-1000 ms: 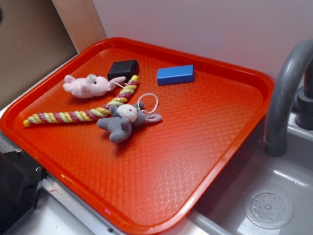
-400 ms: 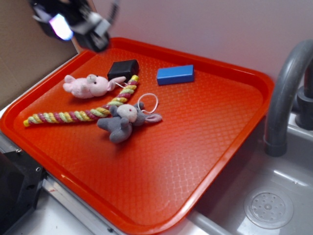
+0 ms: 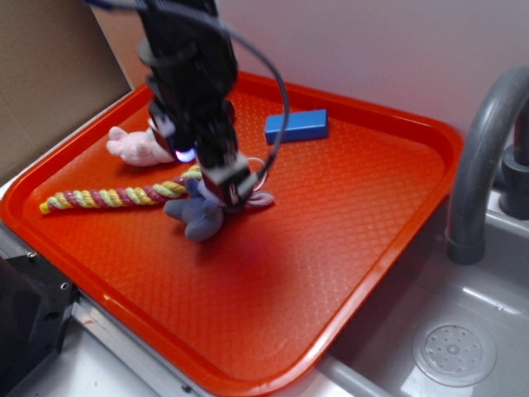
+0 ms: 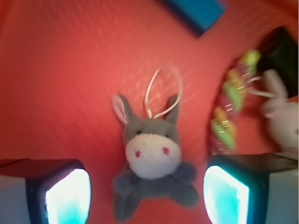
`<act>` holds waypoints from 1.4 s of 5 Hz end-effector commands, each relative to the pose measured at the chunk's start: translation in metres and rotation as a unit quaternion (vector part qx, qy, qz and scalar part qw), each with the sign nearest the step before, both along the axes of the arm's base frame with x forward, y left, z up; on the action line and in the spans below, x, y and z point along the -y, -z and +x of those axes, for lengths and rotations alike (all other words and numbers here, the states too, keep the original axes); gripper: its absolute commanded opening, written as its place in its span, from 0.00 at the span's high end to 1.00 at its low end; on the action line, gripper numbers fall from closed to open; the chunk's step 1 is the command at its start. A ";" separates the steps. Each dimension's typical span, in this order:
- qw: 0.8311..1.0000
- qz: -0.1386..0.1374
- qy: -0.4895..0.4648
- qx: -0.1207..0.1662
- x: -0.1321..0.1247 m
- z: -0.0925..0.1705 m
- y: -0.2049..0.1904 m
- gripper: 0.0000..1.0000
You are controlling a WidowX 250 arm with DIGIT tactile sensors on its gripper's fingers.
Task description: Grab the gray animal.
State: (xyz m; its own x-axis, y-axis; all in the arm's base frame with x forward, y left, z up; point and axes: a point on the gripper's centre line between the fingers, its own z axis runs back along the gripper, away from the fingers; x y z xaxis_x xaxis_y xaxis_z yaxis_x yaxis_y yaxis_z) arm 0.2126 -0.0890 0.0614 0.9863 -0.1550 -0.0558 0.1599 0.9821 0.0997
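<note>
The gray animal (image 4: 152,165) lies on its back on the red tray (image 3: 331,223), white face up, its white string loop (image 4: 163,91) stretched away from its ears. In the exterior view its gray body (image 3: 197,217) pokes out from under my arm. My gripper (image 4: 147,196) hangs open right over it, one glowing finger (image 4: 65,196) on each side of the toy, clear of the plush. In the exterior view the gripper (image 3: 230,188) sits just above the toy's head.
A pink plush animal (image 3: 132,145) and a yellow-pink rope toy (image 3: 116,197) lie to the left. A blue block (image 3: 296,126) rests near the tray's back. A gray faucet (image 3: 483,157) and sink (image 3: 455,347) stand at the right.
My arm has swung in from the upper left and come down over the gray animal, now covering the black block. The toys have not moved.
</note>
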 end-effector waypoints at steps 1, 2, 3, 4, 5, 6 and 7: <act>0.999 0.030 0.014 -0.015 -0.015 -0.002 0.031 0.00; 0.999 0.034 0.017 -0.025 -0.016 0.002 0.038 1.00; 0.999 0.036 0.016 -0.024 -0.018 0.003 0.031 1.00; 1.000 0.014 0.018 -0.012 -0.020 0.008 0.001 1.00; 1.000 -0.020 -0.007 0.007 -0.029 0.018 -0.049 1.00; 0.998 -0.036 -0.028 0.030 -0.041 0.026 -0.097 1.00; 0.996 -0.049 -0.029 0.064 -0.047 0.026 -0.137 1.00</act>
State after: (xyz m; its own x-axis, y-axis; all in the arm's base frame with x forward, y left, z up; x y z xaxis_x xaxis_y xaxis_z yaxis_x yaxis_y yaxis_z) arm 0.2432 -0.0483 0.1844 0.9940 -0.1063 0.0249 0.1059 0.9942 0.0174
